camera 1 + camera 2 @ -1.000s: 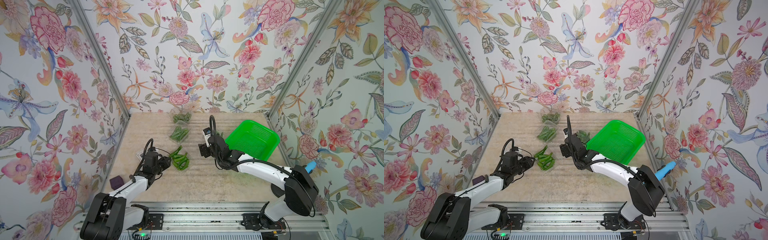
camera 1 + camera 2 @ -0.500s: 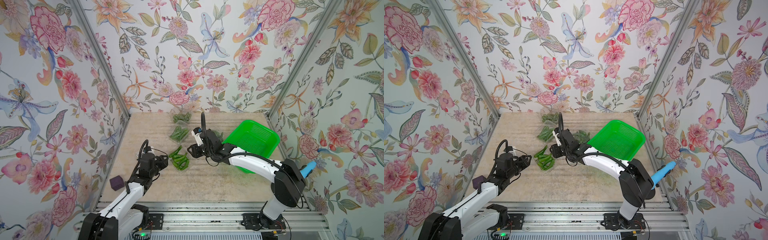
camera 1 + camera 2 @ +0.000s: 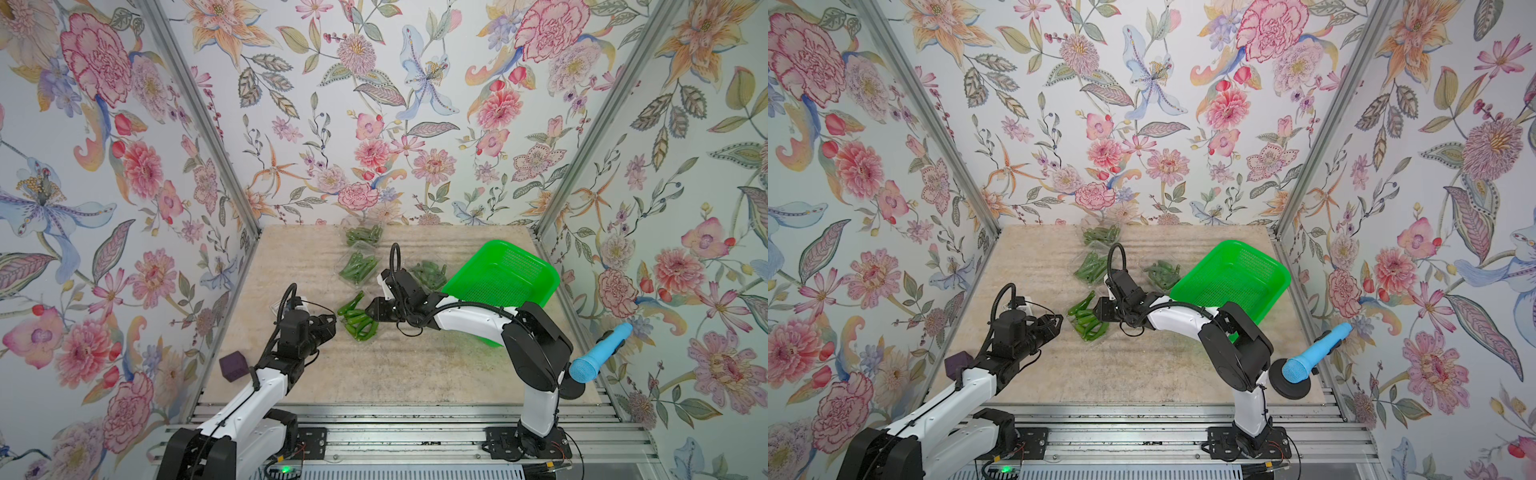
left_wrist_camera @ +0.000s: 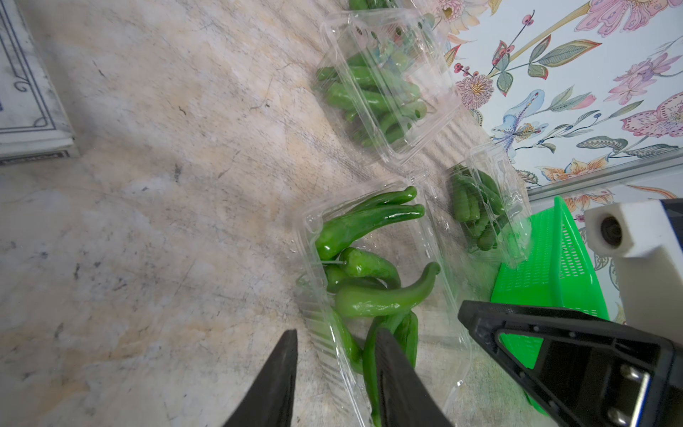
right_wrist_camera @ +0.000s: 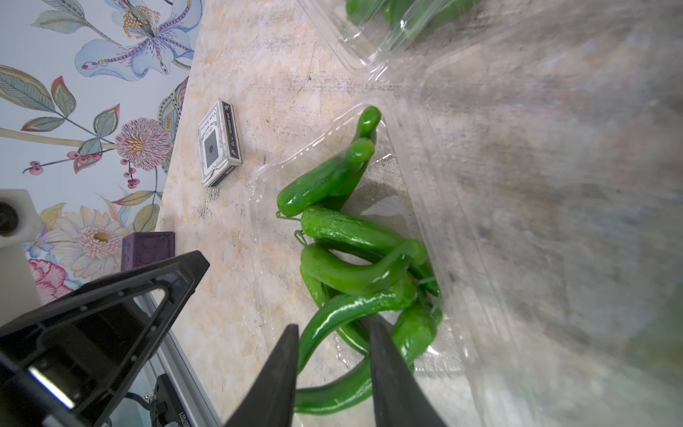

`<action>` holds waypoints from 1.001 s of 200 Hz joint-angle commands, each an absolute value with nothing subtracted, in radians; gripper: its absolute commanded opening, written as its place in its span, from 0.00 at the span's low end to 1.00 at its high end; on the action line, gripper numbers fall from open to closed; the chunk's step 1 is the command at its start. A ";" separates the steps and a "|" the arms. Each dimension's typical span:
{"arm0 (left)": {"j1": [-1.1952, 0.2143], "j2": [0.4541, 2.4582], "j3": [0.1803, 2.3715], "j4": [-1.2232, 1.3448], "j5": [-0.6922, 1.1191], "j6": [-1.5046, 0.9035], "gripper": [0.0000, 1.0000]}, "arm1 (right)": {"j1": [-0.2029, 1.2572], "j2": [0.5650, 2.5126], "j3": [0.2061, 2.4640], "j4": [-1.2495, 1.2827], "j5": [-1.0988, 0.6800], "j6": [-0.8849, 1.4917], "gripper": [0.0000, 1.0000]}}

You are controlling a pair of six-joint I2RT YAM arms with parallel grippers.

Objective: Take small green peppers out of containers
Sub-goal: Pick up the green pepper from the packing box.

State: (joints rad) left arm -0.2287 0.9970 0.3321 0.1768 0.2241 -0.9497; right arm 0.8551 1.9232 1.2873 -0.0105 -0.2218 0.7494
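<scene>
Right now both arms meet at the nearest of the containers [image 4: 308, 222], an open clear tray lying near the middle of the table [image 3: 395, 374], a little toward its left edge. The small green peppers [image 3: 356, 320] are heaped inside it, a few tips poking over the rim.

Your left claw [image 4: 336, 330] is narrow. Its fingers [image 4: 391, 369] straddle the tray's wall, and I see no pinch on the plastic. That reads as a brace: the tray looks thin and light and would likely slide or lift with any pepper you pull.

Your right claw [image 5: 332, 322] comes in from the opposite side, also narrow. A long curved pepper [image 5: 343, 308] runs between its fingers [image 5: 281, 369], and the gap looks wider than the pepper, so I judge it not clamped.

Three more containers [image 3: 358, 269] hold peppers toward the far edge. The green basket [image 3: 503, 270] sits tilted by the right edge, presumably the drop spot. Close squarely on that curved pepper; glossy skin may slip.
</scene>
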 commanded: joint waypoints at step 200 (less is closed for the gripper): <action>-0.188 0.986 0.296 0.231 0.222 -0.922 0.52 | 0.857 2.106 1.441 0.072 -0.243 0.834 0.14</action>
